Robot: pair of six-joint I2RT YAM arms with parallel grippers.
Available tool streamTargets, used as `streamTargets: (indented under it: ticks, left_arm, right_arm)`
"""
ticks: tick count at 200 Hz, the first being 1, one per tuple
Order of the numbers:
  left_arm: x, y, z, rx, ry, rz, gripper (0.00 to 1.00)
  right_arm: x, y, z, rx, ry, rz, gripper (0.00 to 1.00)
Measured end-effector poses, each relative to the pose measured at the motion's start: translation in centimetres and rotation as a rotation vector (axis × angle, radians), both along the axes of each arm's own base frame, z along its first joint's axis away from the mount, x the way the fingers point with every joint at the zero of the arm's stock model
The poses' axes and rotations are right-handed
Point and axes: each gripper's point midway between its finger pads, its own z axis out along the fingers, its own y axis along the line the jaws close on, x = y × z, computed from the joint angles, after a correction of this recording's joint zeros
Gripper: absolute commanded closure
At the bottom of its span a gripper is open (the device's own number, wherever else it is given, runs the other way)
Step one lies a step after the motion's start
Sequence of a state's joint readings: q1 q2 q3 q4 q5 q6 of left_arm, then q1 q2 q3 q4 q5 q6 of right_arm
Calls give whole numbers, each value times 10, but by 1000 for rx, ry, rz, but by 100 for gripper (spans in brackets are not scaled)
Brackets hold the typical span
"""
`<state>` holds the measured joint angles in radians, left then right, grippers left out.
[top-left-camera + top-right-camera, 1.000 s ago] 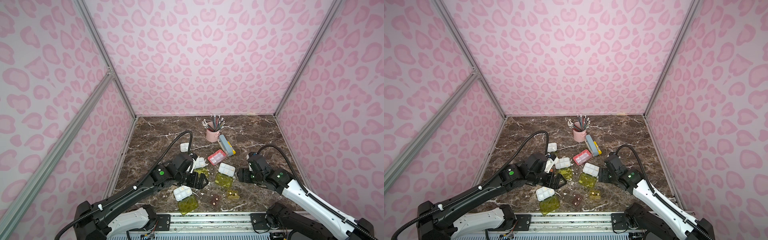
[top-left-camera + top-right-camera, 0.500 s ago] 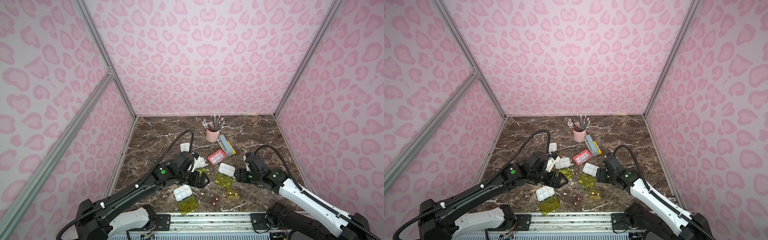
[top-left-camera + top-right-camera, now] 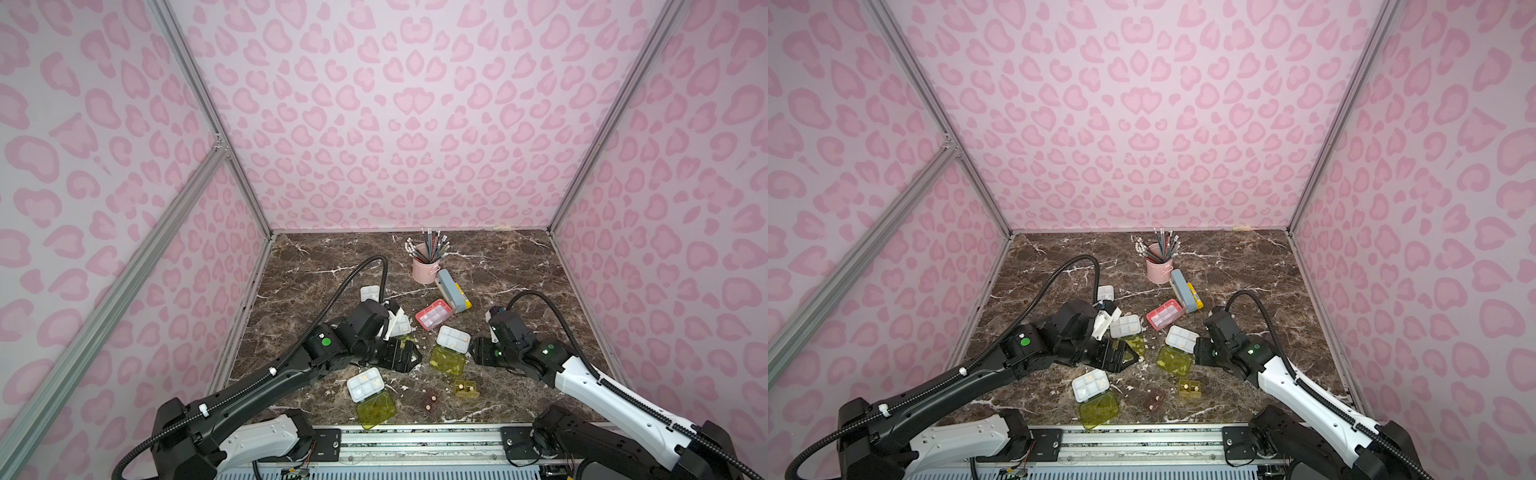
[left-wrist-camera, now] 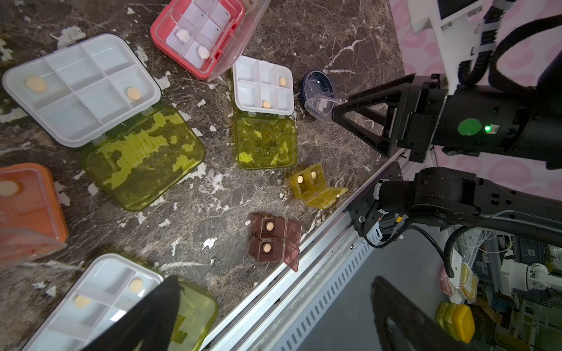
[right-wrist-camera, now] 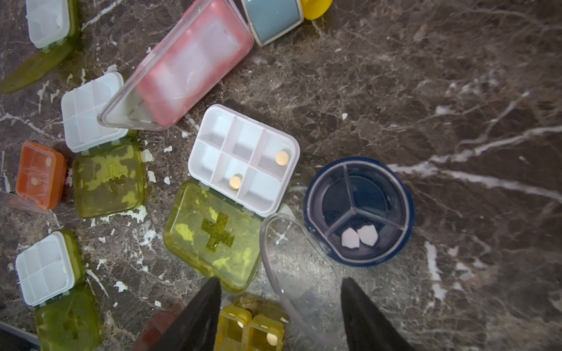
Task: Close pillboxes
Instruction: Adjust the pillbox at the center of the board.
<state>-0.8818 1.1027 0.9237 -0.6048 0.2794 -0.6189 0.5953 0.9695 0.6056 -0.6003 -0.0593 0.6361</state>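
Observation:
Several pillboxes lie open on the marble. White trays with yellow-green lids lie in the middle, at the front and beside my left arm. Round them are pink, olive, brown and orange boxes. The round dark-blue one has its clear lid raised between the parted fingers of my right gripper. That gripper hides the box in both top views. My left gripper is wide open and holds nothing, high over the trays.
A pink cup of pencils stands at the back. The grey-blue stapler and the yellow glue stick lie next to it. A metal rail runs along the front edge. Pink patterned walls enclose three sides.
My right arm has slid left toward the middle white tray, and its jaws have narrowed. The left arm has hardly moved.

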Motion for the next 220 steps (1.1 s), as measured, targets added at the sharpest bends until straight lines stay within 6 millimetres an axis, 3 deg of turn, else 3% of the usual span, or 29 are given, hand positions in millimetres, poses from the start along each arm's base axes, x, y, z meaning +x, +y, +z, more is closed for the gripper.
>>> streamTargets:
  ticks: [162, 220]
  left_arm:
    - [1, 2, -3, 3, 2, 15, 1]
    - [2, 0, -6, -3, 3, 15, 1]
  right_arm:
    - [1, -5, -10, -40, 29, -28, 52]
    - [3, -7, -16, -52, 49, -47, 65]
